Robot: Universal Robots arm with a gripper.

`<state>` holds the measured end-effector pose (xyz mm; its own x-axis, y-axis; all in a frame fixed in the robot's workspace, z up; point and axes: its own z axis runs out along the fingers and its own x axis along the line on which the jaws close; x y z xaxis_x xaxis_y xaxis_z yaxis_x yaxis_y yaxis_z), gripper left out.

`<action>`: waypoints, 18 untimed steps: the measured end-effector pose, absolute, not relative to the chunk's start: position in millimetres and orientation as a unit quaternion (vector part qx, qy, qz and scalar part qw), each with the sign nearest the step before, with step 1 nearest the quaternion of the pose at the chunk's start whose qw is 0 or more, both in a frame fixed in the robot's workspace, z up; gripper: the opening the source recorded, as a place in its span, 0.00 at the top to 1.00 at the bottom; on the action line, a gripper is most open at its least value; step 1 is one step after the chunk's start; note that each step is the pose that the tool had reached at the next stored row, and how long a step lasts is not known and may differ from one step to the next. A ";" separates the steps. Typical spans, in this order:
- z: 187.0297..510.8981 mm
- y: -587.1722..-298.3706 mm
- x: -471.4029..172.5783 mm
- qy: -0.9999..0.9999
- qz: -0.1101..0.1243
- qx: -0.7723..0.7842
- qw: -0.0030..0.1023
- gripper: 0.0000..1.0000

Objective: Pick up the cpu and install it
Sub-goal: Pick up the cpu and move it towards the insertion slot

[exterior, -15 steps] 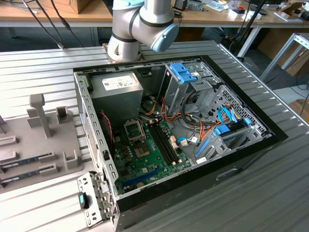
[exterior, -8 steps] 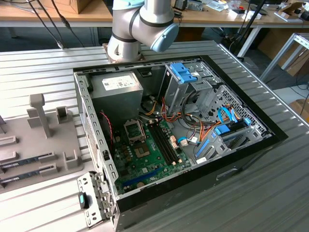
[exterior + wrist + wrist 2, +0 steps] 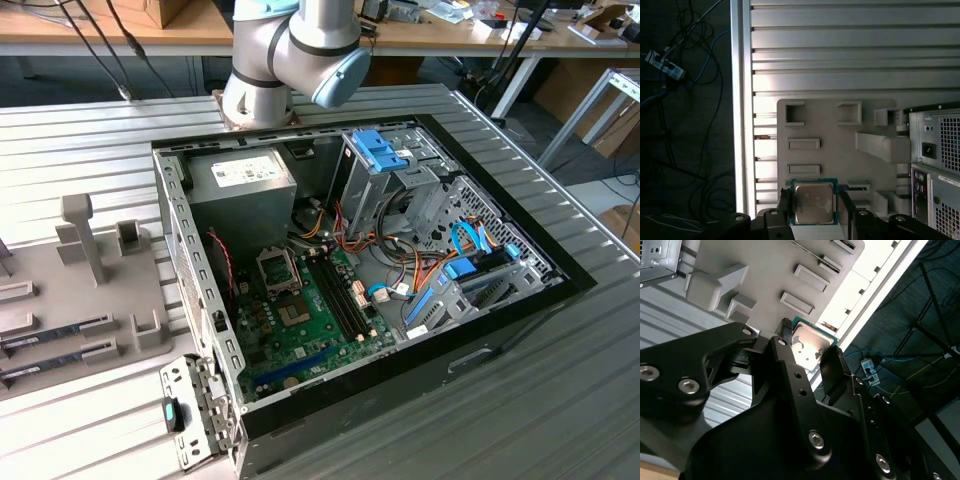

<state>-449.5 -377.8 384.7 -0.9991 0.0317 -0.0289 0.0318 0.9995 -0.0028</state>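
- At the exterior view's left, a grey holder tray [image 3: 40, 270] lies on the ribbed metal table [image 3: 520, 420], with two memory sticks [image 3: 55, 338] resting in its slots.
- High over that tray, in the first wrist view, the cpu [image 3: 814, 202] hangs flat with its metal lid toward the camera and its green rim showing. It is well clear of the tray.
- The gripper [image 3: 810, 340] is closed on the chip. Its two black fingers [image 3: 790, 365] press on opposite edges, and nothing touches the lid's face.
- The hold is on thin edges only. So I judge the chip should travel level and slowly, with no wrist twist that could lever it out and no more squeeze than the rim will bear.
- Next across, the open computer case [image 3: 195, 270] lies on its side just beside the tray, with the arm [image 3: 290, 50] rising behind it.
- Inside, on the green motherboard [image 3: 300, 335], the square socket [image 3: 277, 268] sits toward the tray side. It looks empty, though from this far off I cannot be sure.
- The chip's orientation has to match the socket, so its sides are best held parallel to the board's edges.
- Beside the socket run the long memory slots [image 3: 345, 295].
- Toward the exterior view's right come loose orange and blue cables [image 3: 440, 275] and the drive cage [image 3: 390, 170], snag risks apart from the socket.
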 end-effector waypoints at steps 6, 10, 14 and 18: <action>384.7 -378.2 -445.4 1.000 -0.002 0.016 0.014 0.53; 384.6 -378.3 -439.6 1.000 -0.002 0.016 0.014 0.53; 384.6 -378.5 -432.2 1.000 -0.002 0.016 0.014 0.53; 384.5 -378.6 -426.7 1.000 -0.002 0.016 0.014 0.53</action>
<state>-426.7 -378.6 384.5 -0.9991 0.0317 -0.0279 0.0317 0.9995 -0.0028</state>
